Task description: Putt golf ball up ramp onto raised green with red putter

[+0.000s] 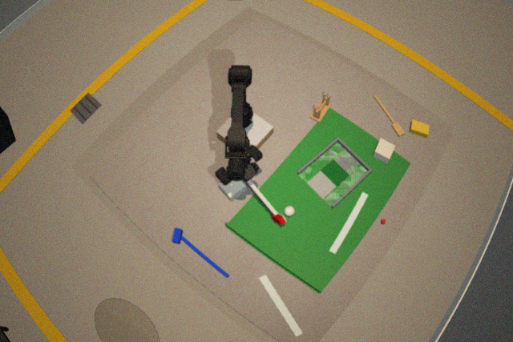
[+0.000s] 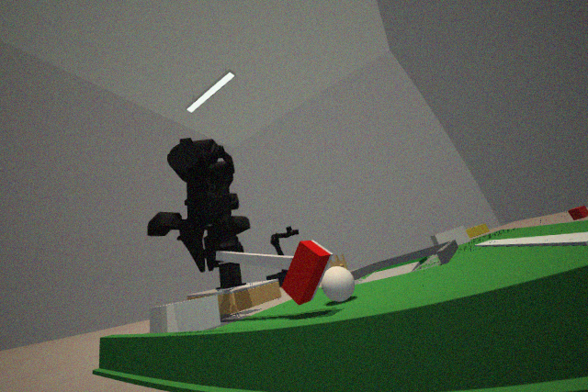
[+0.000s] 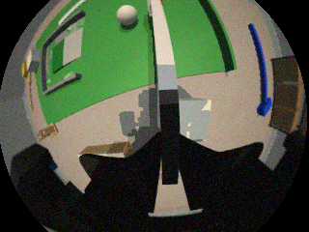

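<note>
The jaws (image 1: 247, 181) were clamped nearly shut on the far end of the red putter (image 1: 267, 203), a stiff, light-looking stick best held there, its head beside the golf ball (image 1: 288, 210) on the green mat (image 1: 306, 247).

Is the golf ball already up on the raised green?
No: in the top view the golf ball sits on the flat green mat beside the red putter, short of the raised green.
</note>
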Robot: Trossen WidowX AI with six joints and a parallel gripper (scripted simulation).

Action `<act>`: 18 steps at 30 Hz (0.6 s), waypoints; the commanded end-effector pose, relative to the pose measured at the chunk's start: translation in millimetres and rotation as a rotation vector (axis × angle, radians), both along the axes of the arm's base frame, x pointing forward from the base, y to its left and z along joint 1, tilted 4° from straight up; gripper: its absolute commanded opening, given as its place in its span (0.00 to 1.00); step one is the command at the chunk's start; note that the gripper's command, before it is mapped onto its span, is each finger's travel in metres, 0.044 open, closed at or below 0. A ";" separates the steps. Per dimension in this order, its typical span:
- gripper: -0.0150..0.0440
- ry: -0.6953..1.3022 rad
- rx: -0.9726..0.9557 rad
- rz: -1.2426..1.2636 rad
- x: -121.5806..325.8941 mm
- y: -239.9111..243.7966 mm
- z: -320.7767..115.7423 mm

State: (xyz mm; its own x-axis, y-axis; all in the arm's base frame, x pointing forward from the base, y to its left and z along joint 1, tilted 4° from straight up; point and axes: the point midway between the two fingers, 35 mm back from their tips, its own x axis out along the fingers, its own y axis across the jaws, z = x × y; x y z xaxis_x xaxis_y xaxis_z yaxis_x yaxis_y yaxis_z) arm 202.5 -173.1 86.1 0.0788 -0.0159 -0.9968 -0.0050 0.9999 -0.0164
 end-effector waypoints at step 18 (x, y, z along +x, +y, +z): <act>0.25 0.001 0.000 -0.001 0.8 -5.1 -9.4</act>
